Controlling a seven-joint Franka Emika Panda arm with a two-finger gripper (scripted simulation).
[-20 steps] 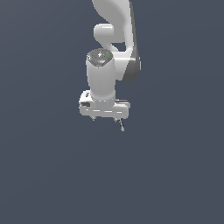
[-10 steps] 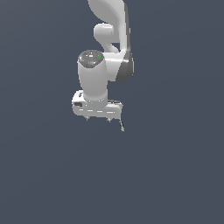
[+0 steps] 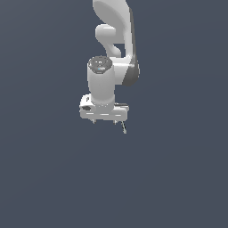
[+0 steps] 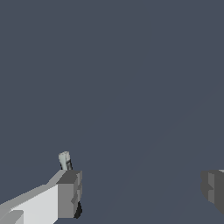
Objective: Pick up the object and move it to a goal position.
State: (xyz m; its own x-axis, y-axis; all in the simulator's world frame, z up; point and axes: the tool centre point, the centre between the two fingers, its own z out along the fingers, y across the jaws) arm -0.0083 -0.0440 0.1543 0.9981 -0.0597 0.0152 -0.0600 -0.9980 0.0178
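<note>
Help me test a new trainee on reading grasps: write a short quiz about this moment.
1. True or false: the gripper is shut on the rod.
2. In the exterior view, where is the rod? A) just off the gripper's end on the exterior view's right. B) midway between the fingers. C) far off toward the exterior view's left.
3. Fill in: in the wrist view, the rod's pale rounded end sticks out past one gripper ____.

Key: 1 false, the jaws stand wide apart with nothing between them. 2 A. 3 finger.
</note>
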